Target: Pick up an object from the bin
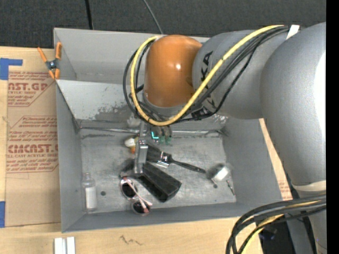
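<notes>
Hanging at black case [161,183] edge by pink sunglasses [135,196], gripper [140,163], opening unclear; bare bin floor [100,155] leftward.

I work in a robotics lab. My thick grey robot arm [296,89], looped with yellow and black cables [132,78], reaches over a scuffed grey sheet-metal bin [69,142] on a pale wooden bench [175,237], with dark carpet [222,4] behind.
</notes>
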### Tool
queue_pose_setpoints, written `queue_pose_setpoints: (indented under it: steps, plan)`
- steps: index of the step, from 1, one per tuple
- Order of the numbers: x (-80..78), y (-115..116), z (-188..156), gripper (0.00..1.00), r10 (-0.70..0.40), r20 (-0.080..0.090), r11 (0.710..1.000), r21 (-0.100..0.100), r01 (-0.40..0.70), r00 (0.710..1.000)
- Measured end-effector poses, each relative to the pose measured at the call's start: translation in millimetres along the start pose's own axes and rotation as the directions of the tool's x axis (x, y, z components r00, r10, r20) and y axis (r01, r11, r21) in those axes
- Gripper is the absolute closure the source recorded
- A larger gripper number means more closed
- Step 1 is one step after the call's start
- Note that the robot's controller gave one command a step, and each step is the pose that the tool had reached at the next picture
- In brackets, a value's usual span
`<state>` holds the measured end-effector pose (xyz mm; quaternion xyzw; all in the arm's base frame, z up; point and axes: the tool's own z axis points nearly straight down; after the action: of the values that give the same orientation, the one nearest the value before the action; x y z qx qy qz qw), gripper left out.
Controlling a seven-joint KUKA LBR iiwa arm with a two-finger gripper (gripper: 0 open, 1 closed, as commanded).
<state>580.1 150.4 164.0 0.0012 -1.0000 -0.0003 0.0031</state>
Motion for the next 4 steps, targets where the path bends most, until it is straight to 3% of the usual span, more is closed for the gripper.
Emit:
queue_pose_setpoints:
  steps: [1,2,3,4]
  plan:
    - [-2.0,-0.5,-4.5,0.00,0.001,0.008,1.000,-0.001,-0.001,1.000]
    - [35.7,-27.6,87.3,1.00,0.154,0.028,0.988,-0.013,-0.154,0.988]
    - [35.6,-27.6,87.3,1.00,0.154,0.028,0.988,-0.013,-0.154,0.988]
    - [54.1,-25.5,48.6,1.00,0.156,0.002,0.988,0.002,-0.156,0.988]
